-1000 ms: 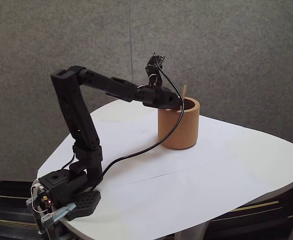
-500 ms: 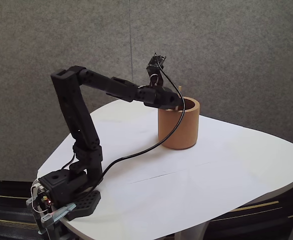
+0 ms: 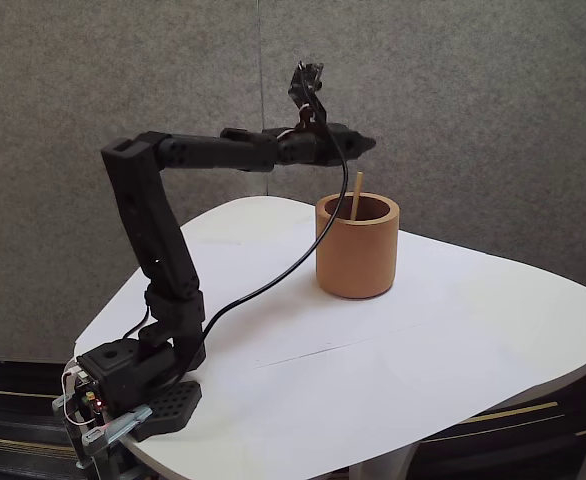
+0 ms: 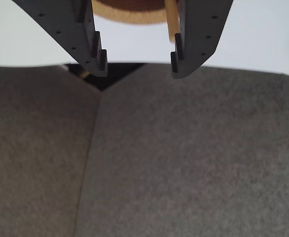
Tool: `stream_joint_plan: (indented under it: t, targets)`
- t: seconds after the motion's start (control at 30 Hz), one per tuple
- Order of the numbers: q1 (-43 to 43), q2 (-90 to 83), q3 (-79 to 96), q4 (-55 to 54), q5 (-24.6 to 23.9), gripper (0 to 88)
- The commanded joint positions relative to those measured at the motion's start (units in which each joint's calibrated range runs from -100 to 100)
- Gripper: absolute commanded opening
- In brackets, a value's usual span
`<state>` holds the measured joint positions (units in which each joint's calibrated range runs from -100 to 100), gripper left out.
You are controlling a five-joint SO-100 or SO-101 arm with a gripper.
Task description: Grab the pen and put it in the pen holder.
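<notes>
The orange-tan pen holder (image 3: 357, 255) stands on the white table, right of centre in the fixed view. The pen (image 3: 356, 194), a thin light-brown stick, stands inside it with its top poking above the rim. My gripper (image 3: 366, 143) hovers level a little above the holder's rim, apart from the pen. In the wrist view the gripper (image 4: 138, 69) is open with nothing between its dark fingers (image 4: 96, 49). The holder's rim (image 4: 129, 12) and a strip of the pen (image 4: 170, 19) show at that view's top edge.
The white table (image 3: 423, 350) has a rounded edge and free surface in front of and to the right of the holder. A black cable (image 3: 273, 290) loops from the wrist down to the arm's base (image 3: 133, 385) at the front left corner. A grey partition (image 3: 473, 100) stands behind.
The gripper has lifted from the holder's rim to a level pose above it. The pen now stands free in the holder.
</notes>
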<state>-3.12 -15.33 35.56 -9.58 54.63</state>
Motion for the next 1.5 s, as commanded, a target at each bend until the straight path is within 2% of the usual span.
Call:
stream_joint_plan:
  t: [0.0,0.1,0.17,0.33,0.47,0.6,0.83,1.0,1.3,1.47]
  targets:
    - [-0.9,-2.5,-9.7,5.4,-0.3,18.2]
    - [-1.9,-2.6,-14.6,15.5,-0.4,18.2]
    - [-2.2,-2.7,-16.2,20.9,-2.5,18.2]
    - [-4.9,-4.0,-22.1,27.3,-14.7,17.9]
    - [-7.6,-9.8,-18.9,32.5,-24.4,17.9]
    - [-8.6,-19.3,-8.1,39.7,-31.4,17.9]
    - [-6.8,-43.0,17.6,49.2,-37.1,17.8]
    - [-5.1,-56.0,33.0,57.4,-43.3,17.8]
    - [-4.2,-63.9,47.5,69.1,-55.3,17.8]
    - [-4.4,-65.9,54.1,71.1,-57.2,17.8]
